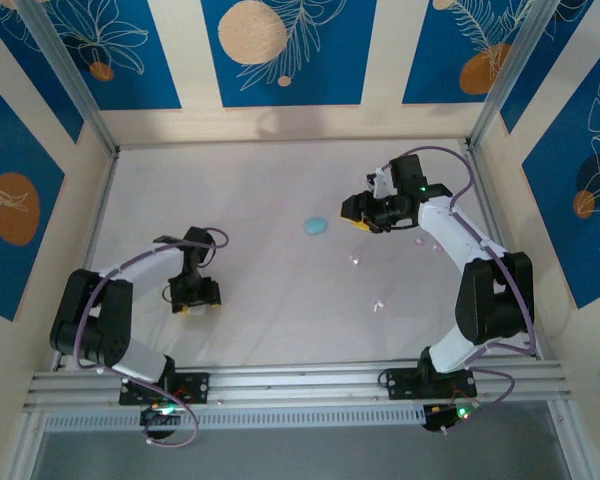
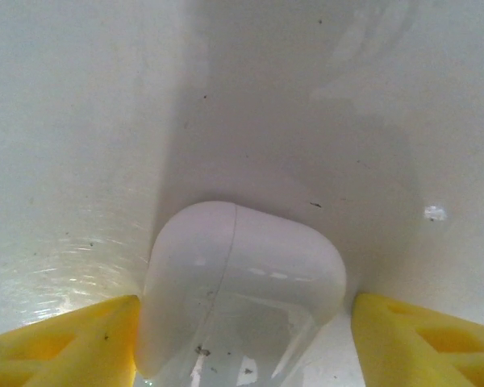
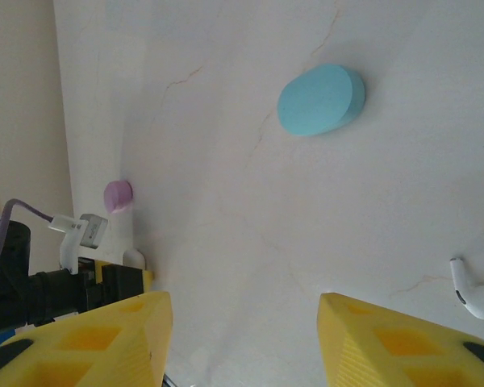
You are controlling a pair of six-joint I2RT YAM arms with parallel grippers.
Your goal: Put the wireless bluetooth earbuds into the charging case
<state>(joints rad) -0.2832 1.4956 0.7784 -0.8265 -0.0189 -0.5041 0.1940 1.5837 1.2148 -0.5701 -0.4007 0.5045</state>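
One white earbud [image 3: 470,292] lying on the counter [image 3: 250,234] beside the right tool [image 3: 242,302], fingers parted and empty, light blue charging case [image 3: 321,99] farther off, left tool [image 2: 244,300] straddling a white charging case [image 2: 226,262], grip on it impossible to tell

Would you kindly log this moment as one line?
left gripper: open around white case | right gripper: open, empty | white earbud: loose on table | blue case: untouched

This is looking like a robotics lab booth: metal posts [image 1: 65,75] and blue patterned wall panels [image 1: 330,60] are enclosing a white table [image 1: 270,190].
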